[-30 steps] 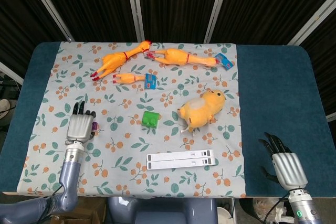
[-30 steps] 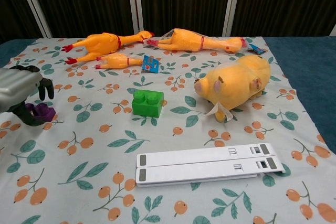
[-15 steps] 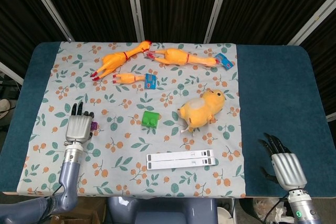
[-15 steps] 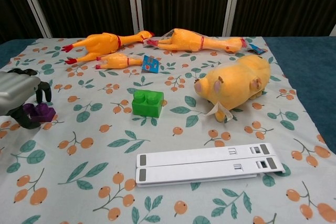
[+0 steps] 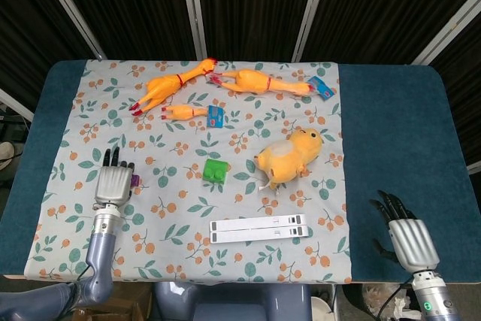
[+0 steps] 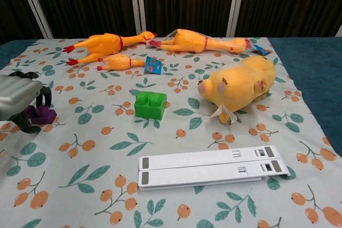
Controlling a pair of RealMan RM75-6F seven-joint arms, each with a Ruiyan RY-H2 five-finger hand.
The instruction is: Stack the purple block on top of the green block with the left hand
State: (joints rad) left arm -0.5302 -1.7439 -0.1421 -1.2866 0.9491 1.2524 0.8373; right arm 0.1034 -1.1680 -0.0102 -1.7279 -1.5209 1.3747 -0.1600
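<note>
Purple block (image 6: 40, 114) sitting on cloth (image 6: 176, 148) at far left, w/ left hand (image 6: 18, 102) curling fingers around it; can't tell if clamped yet. Grasp step underway. Next: lifting, carrying right to green block (image 6: 150, 104), aligning studs. Right hand (image 5: 404, 237) idling, fingers apart.

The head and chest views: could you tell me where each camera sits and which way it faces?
Head view: high above the near edge, looking steeply down on the table; left hand and right hand show.
Chest view: low at the near edge, looking across the cloth; only the left hand shows, around the purple block.
Both share the green block.
</note>
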